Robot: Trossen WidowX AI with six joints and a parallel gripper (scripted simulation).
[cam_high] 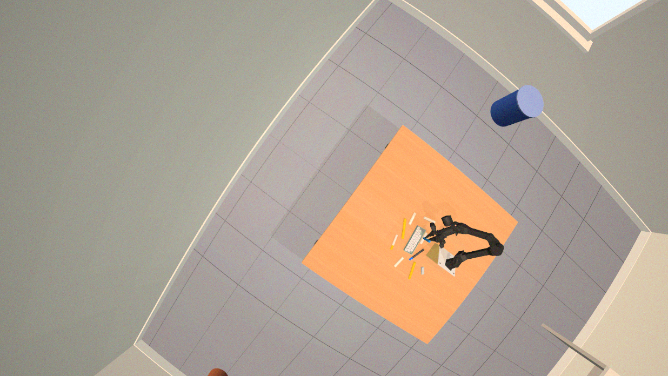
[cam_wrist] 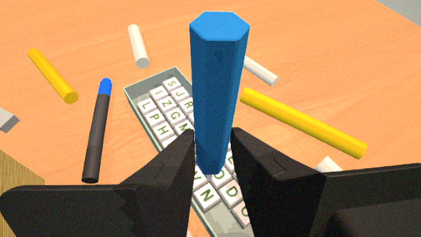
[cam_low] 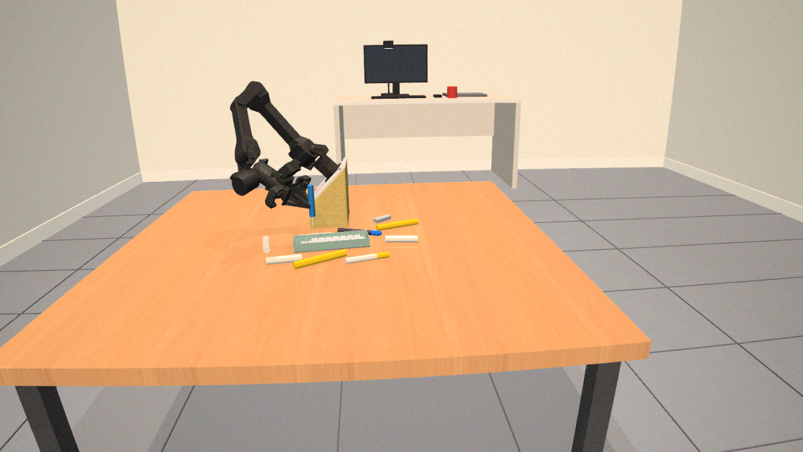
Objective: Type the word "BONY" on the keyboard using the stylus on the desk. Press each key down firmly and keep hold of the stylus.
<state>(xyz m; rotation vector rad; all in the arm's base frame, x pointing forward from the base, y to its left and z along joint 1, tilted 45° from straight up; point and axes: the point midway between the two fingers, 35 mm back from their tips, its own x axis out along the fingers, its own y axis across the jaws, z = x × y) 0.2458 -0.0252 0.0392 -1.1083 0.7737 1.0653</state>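
My gripper (cam_high: 427, 238) (cam_low: 309, 206) (cam_wrist: 212, 136) is shut on the blue stylus (cam_low: 311, 196) (cam_wrist: 218, 85), which stands roughly upright between the fingertips. The keyboard (cam_high: 414, 240) (cam_low: 331, 245) (cam_wrist: 146, 82) is a grey-green tray of white keys with green letters, below and beyond the fingers. In the wrist view the stylus's lower end shows over the edge of the O key (cam_wrist: 220, 176), beside the V key. In the exterior view the stylus tip is above the table, clear of the keys. The N key (cam_wrist: 206, 196) shows between the fingers. I cannot see B or Y; the stylus and fingers cover part of the keys.
A black pen with a blue end (cam_high: 416, 254) (cam_low: 355, 230) (cam_wrist: 97, 133) lies beside the keyboard. Yellow sticks (cam_wrist: 52, 76) (cam_wrist: 303, 122) and white sticks (cam_wrist: 138, 45) (cam_wrist: 261, 71) lie around it. A grey block (cam_low: 382, 219) (cam_wrist: 7, 120) and the wooden arm stand (cam_low: 334, 207) are near.
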